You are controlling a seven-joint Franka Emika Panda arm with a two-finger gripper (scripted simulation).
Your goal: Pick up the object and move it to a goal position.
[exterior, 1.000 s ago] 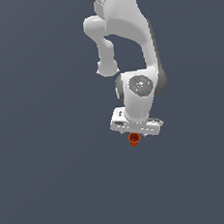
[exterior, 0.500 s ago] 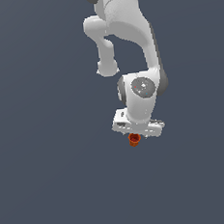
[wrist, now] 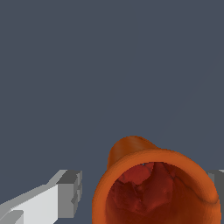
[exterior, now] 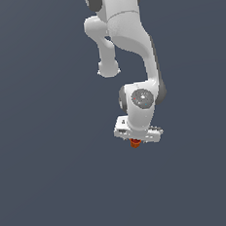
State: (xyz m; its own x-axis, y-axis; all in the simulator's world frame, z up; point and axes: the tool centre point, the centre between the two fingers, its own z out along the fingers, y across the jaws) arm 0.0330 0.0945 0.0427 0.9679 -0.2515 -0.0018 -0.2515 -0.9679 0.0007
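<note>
Under white arm (exterior: 128,45), hand (exterior: 136,143) open around orange-red cup (exterior: 135,142), fingers (wrist: 48,199) w/ cup (wrist: 155,186) between, hollow top facing wrist cam. No edges visible; plain grey backdrop (exterior: 39,141) all round, ample room.

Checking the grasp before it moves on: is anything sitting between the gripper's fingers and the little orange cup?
Nothing visible does. In the wrist view the orange cup sits between the two fingers of the gripper, with only bare grey background around it. Whether the pads touch it cannot be told.
</note>
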